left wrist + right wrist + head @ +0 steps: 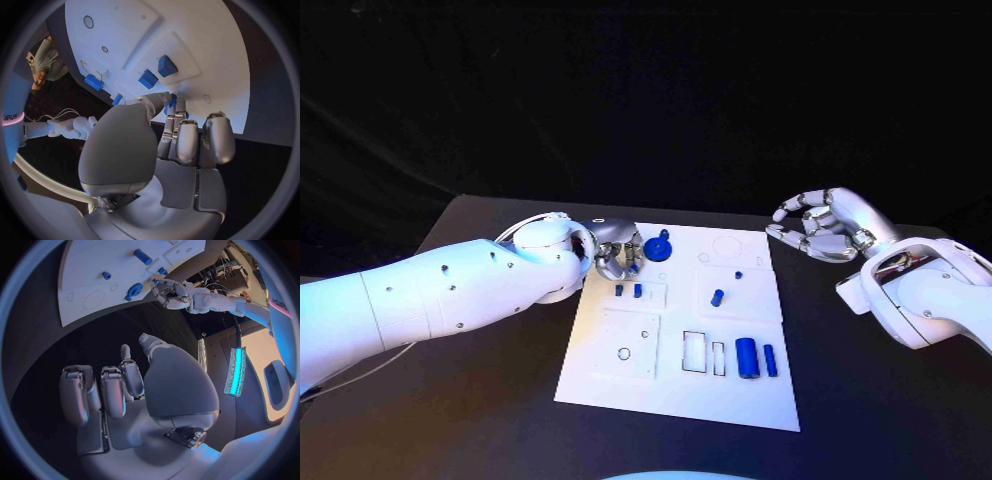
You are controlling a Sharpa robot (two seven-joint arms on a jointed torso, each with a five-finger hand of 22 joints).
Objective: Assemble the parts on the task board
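**Left hand works a small blue piece at the far edge of the board**

The round part (pixel 658 248) sits on the board (pixel 678 400) near its far edge, toward the far left corner. It has a small knob sticking out. The left hand (pixel 615 251) is right beside it, and its fingertips (pixel 170 105) touch something blue at the board's edge. The fingers are curled in close together. I cannot tell if they really pinch the small piece or only press on it.

Other parts are on the board too. Two small pegs (pixel 627 291) stand in a raised square on the left side. One peg (pixel 717 297) stands near the middle, toward the right edge. Two long pieces (pixel 756 358) lie side by side near the right edge, closer to the near end. Next to them are thin empty slots (pixel 694 351), and a small ring hole (pixel 625 352) shows on the left.

The right hand (pixel 822 227) hangs over the table, just past the board's far right corner. Its fingers are bent but apart, and it holds nothing.

I think the step now is fitting the small blue piece into its place. The next move calls for a gentle, steady push or turn, kept straight so the part does not tip. The long pieces likely go in the slots after that.
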